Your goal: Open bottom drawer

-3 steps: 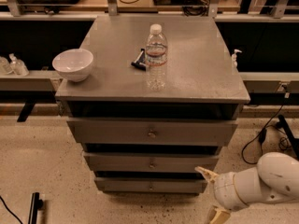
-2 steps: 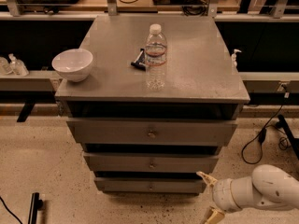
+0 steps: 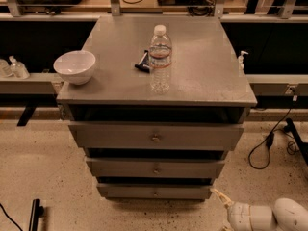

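Observation:
The bottom drawer (image 3: 154, 191) is the lowest and narrowest of three grey drawer fronts, with a small round knob (image 3: 155, 193) at its centre. It looks pushed in like the two above it. My gripper (image 3: 222, 211) is at the bottom right of the view, low by the floor, to the right of the bottom drawer's right end and apart from it. One pale fingertip (image 3: 216, 194) points up-left toward the cabinet corner. The white arm (image 3: 269, 214) runs off the lower right edge.
On the grey cabinet top (image 3: 202, 76) stand a white bowl (image 3: 75, 66) at the left edge, a clear water bottle (image 3: 160, 58) in the middle and a small dark object (image 3: 142, 63) beside it. Cables (image 3: 269, 143) lie on the speckled floor to the right. A black object (image 3: 34, 213) lies bottom left.
My arm and gripper have moved down and to the right, lower in the view and a little further from the bottom drawer's right end. The drawers have not moved.

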